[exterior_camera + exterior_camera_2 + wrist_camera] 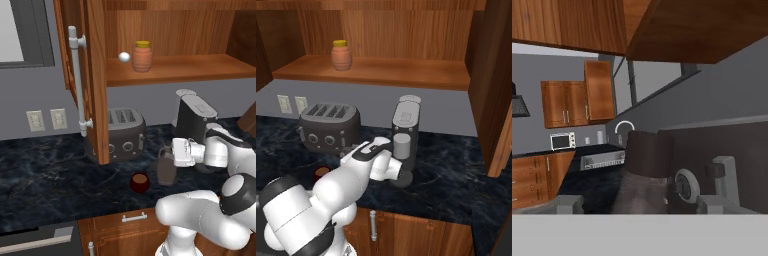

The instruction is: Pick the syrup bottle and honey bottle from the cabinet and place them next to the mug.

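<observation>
Gripper [166, 153] w/ jaws spread apart, 1 each side of syrup bottle [166, 170], which stands upright on counter [45, 185] just beside mug [140, 182]. Honey bottle [142, 56] sits on cabinet [165, 35] shelf.

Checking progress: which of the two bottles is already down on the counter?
The syrup bottle, dark grey-brown, stands on the counter beside the mug. The honey bottle, orange-brown with a yellow cap, is on the cabinet shelf.
</observation>
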{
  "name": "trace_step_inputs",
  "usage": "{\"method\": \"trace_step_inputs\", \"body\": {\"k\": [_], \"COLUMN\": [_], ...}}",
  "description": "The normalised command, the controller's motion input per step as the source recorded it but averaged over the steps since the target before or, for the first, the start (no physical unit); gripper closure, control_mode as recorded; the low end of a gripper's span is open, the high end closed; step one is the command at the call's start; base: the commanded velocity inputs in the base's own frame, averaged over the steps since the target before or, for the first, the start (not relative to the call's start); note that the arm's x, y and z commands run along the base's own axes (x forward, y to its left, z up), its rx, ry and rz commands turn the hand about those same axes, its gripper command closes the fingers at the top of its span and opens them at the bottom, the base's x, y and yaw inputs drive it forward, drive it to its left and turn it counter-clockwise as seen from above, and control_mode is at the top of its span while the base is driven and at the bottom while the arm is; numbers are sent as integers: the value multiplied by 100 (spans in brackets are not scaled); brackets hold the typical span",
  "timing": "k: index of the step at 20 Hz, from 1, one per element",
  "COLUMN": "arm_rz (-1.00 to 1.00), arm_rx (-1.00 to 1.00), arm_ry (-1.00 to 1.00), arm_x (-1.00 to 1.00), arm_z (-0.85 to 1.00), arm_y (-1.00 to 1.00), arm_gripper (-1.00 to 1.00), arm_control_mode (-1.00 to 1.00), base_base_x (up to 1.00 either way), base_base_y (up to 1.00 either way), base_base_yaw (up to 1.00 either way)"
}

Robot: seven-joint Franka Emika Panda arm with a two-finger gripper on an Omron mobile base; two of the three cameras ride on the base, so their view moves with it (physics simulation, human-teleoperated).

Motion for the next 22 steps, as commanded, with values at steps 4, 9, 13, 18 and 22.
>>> {"method": "trace_step_inputs", "body": {"k": [4, 9, 13, 18, 22], "arm_rz": [0, 0, 0, 0, 0], "arm_rx": [0, 0, 0, 0, 0], "arm_ry": [0, 0, 0, 0, -1], "arm_x": [-6, -10, 0, 0, -3], "arm_z": [-4, 0, 0, 0, 0], "arm_y": [0, 0, 0, 0, -37], "arm_gripper": [-100, -100, -100, -100, -100], "arm_control_mode": [-100, -100, -100, -100, -100], "base_base_x": [0, 0, 0, 0, 0], "base_base_y": [0, 0, 0, 0, 0], "base_base_yaw": [0, 0, 0, 0, 0]}}
